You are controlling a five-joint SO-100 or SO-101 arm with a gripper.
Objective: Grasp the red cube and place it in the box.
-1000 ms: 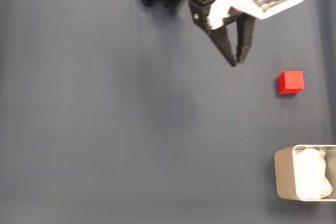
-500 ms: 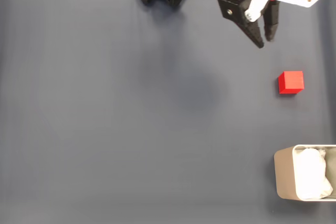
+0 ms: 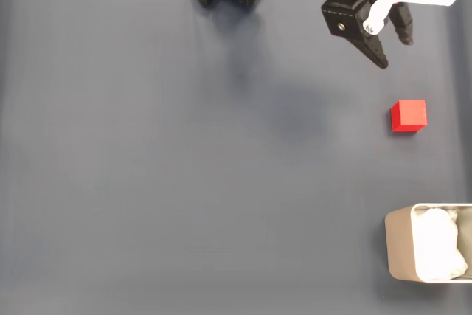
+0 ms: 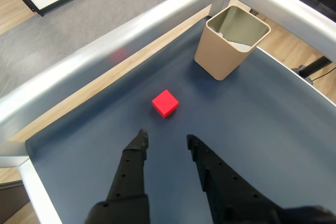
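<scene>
Fingers: your gripper point(image 3: 393, 51) sits at the upper right of the fixed view, and in the wrist view point(image 4: 165, 139) the two fingers stand apart with a clear gap and nothing between them.
Red cube: the red cube point(image 3: 408, 116) lies on the dark counter point(image 3: 184, 182) at the right of the fixed view, below the fingertips and apart from them; in the wrist view point(image 4: 165, 103) it is just above the gap, near frame centre and turned corner-on to you.
Box: the box point(image 3: 398, 248) stands at the lower right of the fixed view, partly cut by the frame edge, with white padding inside; in the wrist view point(image 4: 223, 56) it is at the upper right, well beyond the cube.
Stage: by my reading you are on the approach, with no contact made.
Risk, rotation: because the cube sits diagonal to the fingers, closing on its corners could spin it or squeeze it out.
Risk, descent: if you come down slightly off line, one fingertip may land on top and push the cube away.
Risk, placement: the box is close to the counter's raised edge, so a wide swing could clip its rim.
</scene>
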